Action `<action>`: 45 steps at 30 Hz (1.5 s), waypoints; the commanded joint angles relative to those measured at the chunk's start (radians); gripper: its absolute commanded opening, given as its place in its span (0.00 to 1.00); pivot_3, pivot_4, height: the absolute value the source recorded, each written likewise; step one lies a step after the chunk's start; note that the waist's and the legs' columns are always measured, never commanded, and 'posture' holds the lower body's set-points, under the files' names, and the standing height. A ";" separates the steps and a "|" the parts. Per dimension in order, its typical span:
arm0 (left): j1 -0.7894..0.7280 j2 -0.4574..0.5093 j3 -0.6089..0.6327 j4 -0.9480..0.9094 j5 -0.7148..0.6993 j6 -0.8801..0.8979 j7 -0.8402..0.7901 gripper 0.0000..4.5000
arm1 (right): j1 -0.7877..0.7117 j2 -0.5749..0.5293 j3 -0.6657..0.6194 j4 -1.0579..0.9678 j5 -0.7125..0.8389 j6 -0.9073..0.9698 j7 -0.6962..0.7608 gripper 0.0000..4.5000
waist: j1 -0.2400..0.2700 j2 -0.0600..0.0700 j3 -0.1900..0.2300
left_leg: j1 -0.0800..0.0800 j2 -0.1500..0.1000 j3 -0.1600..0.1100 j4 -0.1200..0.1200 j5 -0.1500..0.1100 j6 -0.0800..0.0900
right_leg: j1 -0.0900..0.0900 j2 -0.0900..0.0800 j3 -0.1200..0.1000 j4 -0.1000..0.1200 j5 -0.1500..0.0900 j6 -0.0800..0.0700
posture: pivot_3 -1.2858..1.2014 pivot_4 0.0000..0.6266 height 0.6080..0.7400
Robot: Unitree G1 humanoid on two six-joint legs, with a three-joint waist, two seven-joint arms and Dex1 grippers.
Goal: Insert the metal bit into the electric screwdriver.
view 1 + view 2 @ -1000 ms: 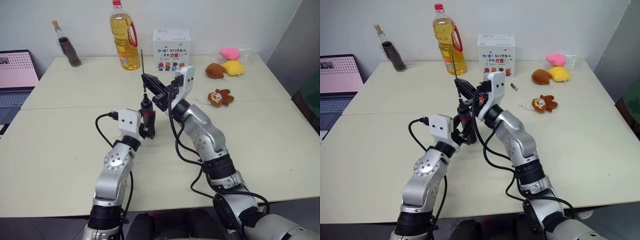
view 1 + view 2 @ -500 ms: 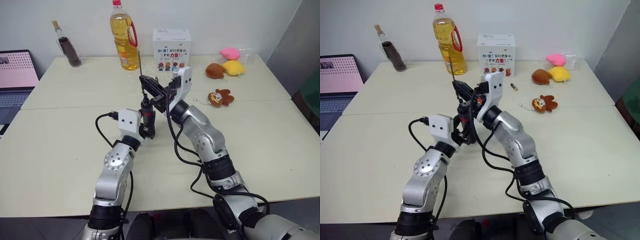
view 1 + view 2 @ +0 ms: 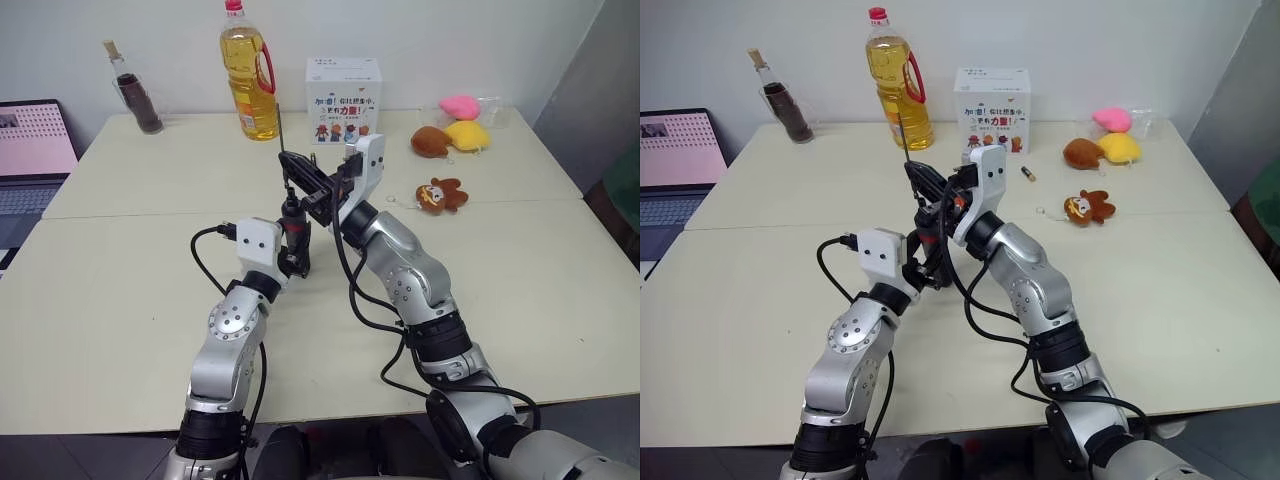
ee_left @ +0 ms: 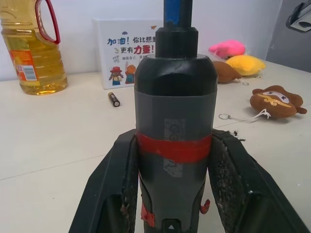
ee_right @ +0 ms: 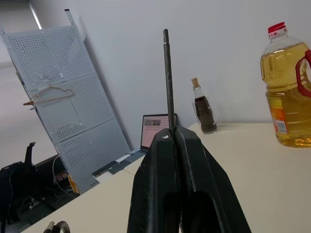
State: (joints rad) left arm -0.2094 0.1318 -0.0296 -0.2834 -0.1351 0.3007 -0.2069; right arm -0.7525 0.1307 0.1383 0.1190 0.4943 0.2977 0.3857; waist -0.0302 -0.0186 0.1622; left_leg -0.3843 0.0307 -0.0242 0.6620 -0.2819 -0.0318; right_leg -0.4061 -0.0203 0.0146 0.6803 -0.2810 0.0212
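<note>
A: What stands along the top of the frame?
B: An oil bottle point(image 3: 249, 75), a white box point(image 3: 343, 87), a small dark bottle point(image 3: 131, 90) upper left.
A: And upper right?
B: Plush toys point(image 3: 452, 122); a laptop point(image 3: 33, 160) at the left edge

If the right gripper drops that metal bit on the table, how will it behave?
The metal bit looks thin, round and straight, so it would probably roll. It seems stiff: it stands unbent above the right gripper. Its smooth shaft may slip easily.
</note>
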 commanded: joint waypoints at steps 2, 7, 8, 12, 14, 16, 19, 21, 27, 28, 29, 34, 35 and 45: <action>-0.009 0.003 0.008 -0.043 -0.006 -0.003 0.001 0.37 | 0.021 0.038 -0.011 -0.057 0.012 0.000 -0.003 0.00 | 0.000 0.000 0.000 | 0.000 0.000 0.000 0.000 0.000 0.000 | 0.000 0.000 0.000 0.000 0.000 0.000 | 0.52 0.24 1.00; -0.009 0.003 0.009 -0.042 -0.006 -0.003 0.001 0.37 | 0.026 0.038 -0.012 -0.049 0.007 -0.003 -0.003 0.00 | 0.000 0.000 0.000 | 0.000 0.000 0.000 0.000 0.000 0.000 | 0.000 0.000 0.000 0.000 0.000 0.000 | 0.52 0.24 1.00; -0.007 0.002 0.008 -0.043 -0.006 -0.003 0.002 0.37 | 0.027 0.037 -0.013 -0.048 0.007 -0.003 -0.003 0.00 | 0.000 0.000 0.000 | 0.000 0.000 0.000 0.000 0.000 0.000 | 0.000 0.000 0.000 0.000 0.000 0.000 | 0.52 0.24 1.00; -0.005 0.002 0.009 -0.045 -0.005 -0.003 0.003 0.37 | 0.023 0.035 -0.018 -0.040 0.006 -0.005 -0.002 0.00 | 0.000 0.000 0.000 | 0.000 0.000 0.000 0.000 0.000 0.000 | 0.000 0.000 0.000 0.000 0.000 0.000 | 0.52 0.24 1.00; -0.005 0.002 0.009 -0.045 -0.006 -0.003 0.003 0.37 | 0.019 0.036 -0.020 -0.035 0.006 -0.006 -0.002 0.00 | 0.000 0.000 0.000 | 0.000 0.000 0.000 0.000 0.000 0.000 | 0.000 0.000 0.000 0.000 0.000 0.000 | 0.52 0.24 1.00; -0.006 0.003 0.010 -0.044 -0.006 -0.004 0.003 0.37 | 0.014 0.038 -0.022 -0.027 0.004 -0.010 -0.003 0.00 | 0.000 0.000 0.000 | 0.000 0.000 0.000 0.000 0.000 0.000 | 0.000 0.000 0.000 0.000 0.000 0.000 | 0.52 0.24 1.00; -0.007 0.002 0.011 -0.042 -0.006 -0.006 0.003 0.37 | 0.006 0.043 -0.024 -0.013 -0.001 -0.018 -0.001 0.00 | 0.000 0.000 0.000 | 0.000 0.000 0.000 0.000 0.000 0.000 | 0.000 0.000 0.000 0.000 0.000 0.000 | 0.52 0.24 1.00; -0.007 0.003 0.011 -0.042 -0.006 -0.006 0.003 0.37 | 0.002 0.044 -0.026 -0.006 -0.004 -0.023 -0.001 0.00 | 0.000 0.000 0.000 | 0.000 0.000 0.000 0.000 0.000 0.000 | 0.000 0.000 0.000 0.000 0.000 0.000 | 0.52 0.24 1.00; -0.008 0.002 0.011 -0.042 -0.006 -0.006 0.003 0.37 | 0.002 0.043 -0.025 0.003 -0.008 -0.029 0.002 0.00 | 0.000 0.000 0.000 | 0.000 0.000 0.000 0.000 0.000 0.000 | 0.000 0.000 0.000 0.000 0.000 0.000 | 0.52 0.24 1.00; -0.008 0.002 0.011 -0.042 -0.006 -0.006 0.003 0.37 | 0.002 0.042 -0.025 0.003 -0.009 -0.030 0.002 0.00 | 0.000 0.000 0.000 | 0.000 0.000 0.000 0.000 0.000 0.000 | 0.000 0.000 0.000 0.000 0.000 0.000 | 0.52 0.24 1.00; -0.008 0.002 0.011 -0.042 -0.006 -0.006 0.003 0.37 | 0.003 0.042 -0.024 0.003 -0.009 -0.030 0.003 0.00 | 0.000 0.000 0.000 | 0.000 0.000 0.000 0.000 0.000 0.000 | 0.000 0.000 0.000 0.000 0.000 0.000 | 0.52 0.24 1.00; -0.004 0.003 0.010 -0.047 -0.006 -0.004 0.003 0.37 | 0.023 0.003 0.017 -0.036 -0.038 -0.031 0.047 0.00 | 0.000 0.000 0.000 | 0.000 0.000 0.000 0.000 0.000 0.000 | 0.000 0.000 0.000 0.000 0.000 0.000 | 0.52 0.24 1.00; -0.005 0.004 0.011 -0.045 -0.006 -0.004 0.003 0.37 | 0.027 -0.005 0.025 -0.041 -0.045 -0.033 0.058 0.00 | 0.000 0.000 0.000 | 0.000 0.000 0.000 0.000 0.000 0.000 | 0.000 0.000 0.000 0.000 0.000 0.000 | 0.52 0.24 1.00; -0.002 0.002 0.010 -0.042 -0.007 -0.009 0.001 0.37 | 0.043 -0.041 0.043 -0.046 -0.105 -0.051 0.115 0.00 | 0.001 0.000 0.000 | 0.000 0.000 0.000 0.000 0.000 0.000 | 0.000 0.000 0.000 0.000 0.000 0.000 | 0.52 0.24 1.00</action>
State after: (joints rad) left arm -0.2080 0.1319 -0.0273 -0.2834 -0.1368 0.3008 -0.2073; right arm -0.7198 0.0909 0.1619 0.0980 0.4040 0.2448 0.4832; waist -0.0296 -0.0186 0.1622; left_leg -0.3841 0.0303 -0.0242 0.6618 -0.2819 -0.0317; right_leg -0.4061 -0.0202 0.0146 0.6801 -0.2810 0.0212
